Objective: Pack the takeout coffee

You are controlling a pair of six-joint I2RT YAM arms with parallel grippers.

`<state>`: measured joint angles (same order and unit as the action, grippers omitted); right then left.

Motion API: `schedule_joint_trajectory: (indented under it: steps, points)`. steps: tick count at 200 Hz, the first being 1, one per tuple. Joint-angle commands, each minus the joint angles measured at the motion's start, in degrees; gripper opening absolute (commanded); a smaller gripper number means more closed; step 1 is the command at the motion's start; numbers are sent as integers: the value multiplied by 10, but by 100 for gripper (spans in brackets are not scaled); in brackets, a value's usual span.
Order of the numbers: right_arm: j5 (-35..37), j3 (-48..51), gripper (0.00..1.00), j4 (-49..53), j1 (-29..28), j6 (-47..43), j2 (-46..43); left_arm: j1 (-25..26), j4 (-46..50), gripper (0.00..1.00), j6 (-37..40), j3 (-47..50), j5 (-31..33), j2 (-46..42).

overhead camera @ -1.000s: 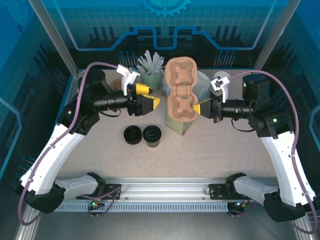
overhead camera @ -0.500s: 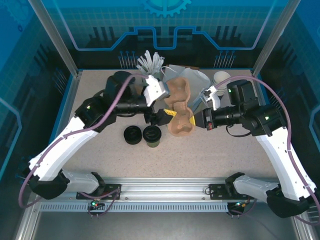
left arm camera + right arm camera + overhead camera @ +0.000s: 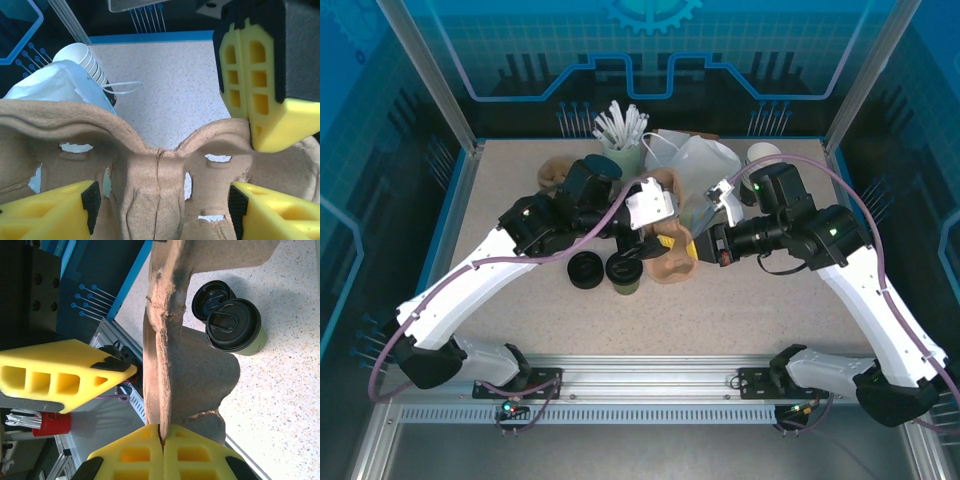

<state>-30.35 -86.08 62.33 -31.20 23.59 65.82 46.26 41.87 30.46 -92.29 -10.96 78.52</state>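
A brown pulp cup carrier (image 3: 672, 262) hangs tilted over the table's middle. My right gripper (image 3: 704, 245) is shut on its rim; in the right wrist view the yellow fingertips (image 3: 162, 437) pinch the carrier's thin edge (image 3: 200, 365). My left gripper (image 3: 660, 238) reaches over from the left and stands open, its pads (image 3: 91, 200) wide apart on either side of the carrier's middle ridge (image 3: 150, 170). A coffee cup with a black lid and a loose black lid beside it are just left of the carrier, also seen past it.
A white bag (image 3: 695, 165) stands behind the carrier. A green cup of straws (image 3: 620, 135) is at the back, a stack of white paper cups (image 3: 765, 155) at the back right, and another brown pulp piece (image 3: 554, 175) at the back left.
The carrier has come down and forward from upright at the back but is still high over the table. The left arm has swung across above it, the right arm following with the rim.
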Motion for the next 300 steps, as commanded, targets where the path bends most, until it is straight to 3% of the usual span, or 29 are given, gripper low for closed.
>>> schedule_joint_trajectory:
  steps: [1, 42, 114, 137, 172, 203, 216, 230, 245, 300]
  points:
    - [5, 1, 0, -10, -8, 3, -2, 5, 7, 69, 28, 13, 26, 0]
    - [0, 1, 0, -12, -9, 2, 0, 12, 6, 57, 36, 18, 57, 10]
    - [-3, 5, 0, -15, -10, 1, 0, 13, -4, 51, 36, 22, 60, 20]
    - [-2, 3, 0, -10, -10, -3, 0, 14, 0, 50, 31, 23, 35, 22]
    - [6, -2, 0, 3, -10, -12, -1, 15, -7, 38, 27, 32, 52, 17]
    - [11, 0, 11, 6, -10, -15, -3, 15, -17, 36, 20, 40, 58, 10]
    - [21, -2, 20, 11, -10, -18, -7, 15, -16, 35, 17, 39, 63, 9]
    - [40, -9, 29, 18, -8, -19, -14, 15, -21, 35, 15, 42, 71, 4]
    - [74, -18, 34, 25, -5, -15, -25, 15, -33, 36, 6, 50, 75, -8]
    - [312, -82, 50, 59, -3, 32, -16, 11, -88, 33, -19, 100, 96, -66]
